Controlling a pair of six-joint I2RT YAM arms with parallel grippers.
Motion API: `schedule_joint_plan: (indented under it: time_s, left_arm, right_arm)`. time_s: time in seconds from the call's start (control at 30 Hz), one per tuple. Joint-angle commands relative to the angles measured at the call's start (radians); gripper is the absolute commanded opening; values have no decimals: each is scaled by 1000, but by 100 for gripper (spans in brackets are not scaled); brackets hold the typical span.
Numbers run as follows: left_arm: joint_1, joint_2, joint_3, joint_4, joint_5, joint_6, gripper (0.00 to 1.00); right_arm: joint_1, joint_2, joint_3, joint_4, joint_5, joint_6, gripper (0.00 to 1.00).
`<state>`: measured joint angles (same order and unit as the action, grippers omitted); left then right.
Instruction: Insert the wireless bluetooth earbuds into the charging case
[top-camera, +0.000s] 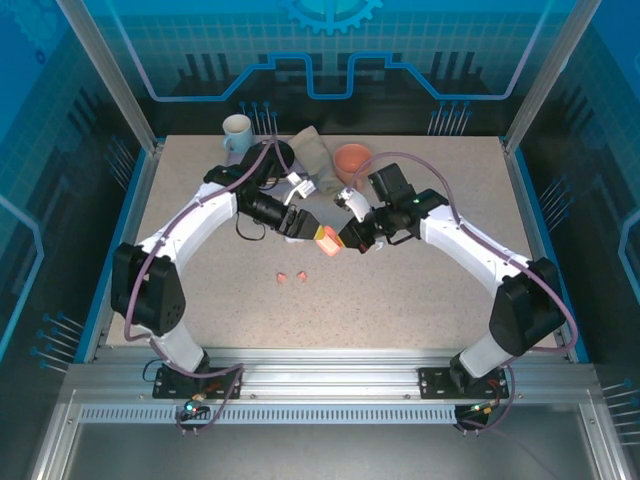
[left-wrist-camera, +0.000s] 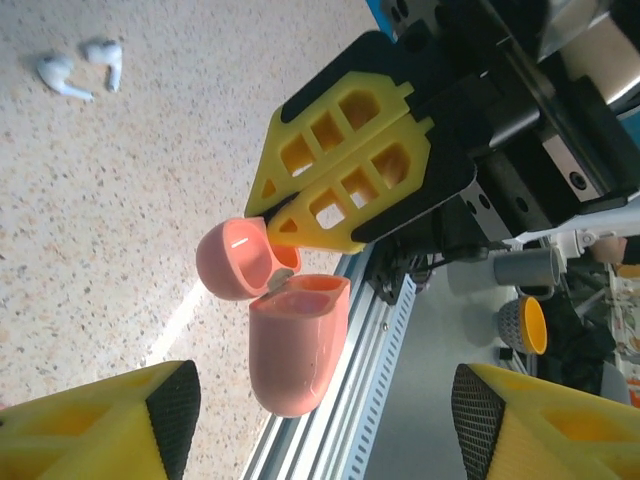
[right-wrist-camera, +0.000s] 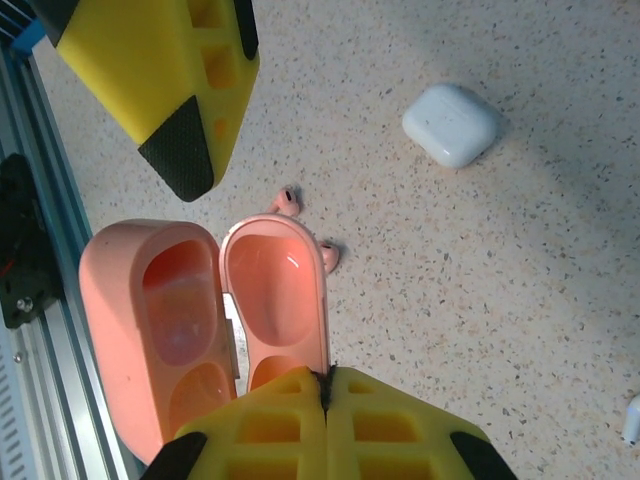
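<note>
Nearest me the salmon-pink earbuds (right-wrist-camera: 288, 201) lie loose on the table (top-camera: 420, 300) — over them my right gripper (right-wrist-camera: 325, 385) pinches the open pink charging case (right-wrist-camera: 160, 320) by its lid, my left gripper (left-wrist-camera: 322, 415) gaping wide beside it — the white earbuds (left-wrist-camera: 57, 75) lying farther off.

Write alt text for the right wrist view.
The right end effector pinches the open lid of an empty pink charging case over a speckled table. Two pink earbuds lie on it near the lid, a closed white case farther off.
</note>
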<state>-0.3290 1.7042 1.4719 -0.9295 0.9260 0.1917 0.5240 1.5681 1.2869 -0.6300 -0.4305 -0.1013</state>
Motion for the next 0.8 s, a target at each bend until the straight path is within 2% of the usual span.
schedule_joint_plan:
  time_s: [0.0, 0.2, 0.4, 0.77]
  left_arm:
    - [5, 44, 33, -77, 38, 61, 70]
    - [5, 80, 31, -65, 26, 58, 66]
    - [5, 90, 31, -70, 43, 68, 56]
    - [4, 111, 32, -119, 96, 104, 54]
  right_arm:
    - [24, 21, 43, -35, 14, -42, 0]
    - [44, 29, 54, -36, 31, -48, 0]
    - [47, 24, 51, -41, 39, -50, 0]
    - [50, 30, 64, -43, 42, -58, 0]
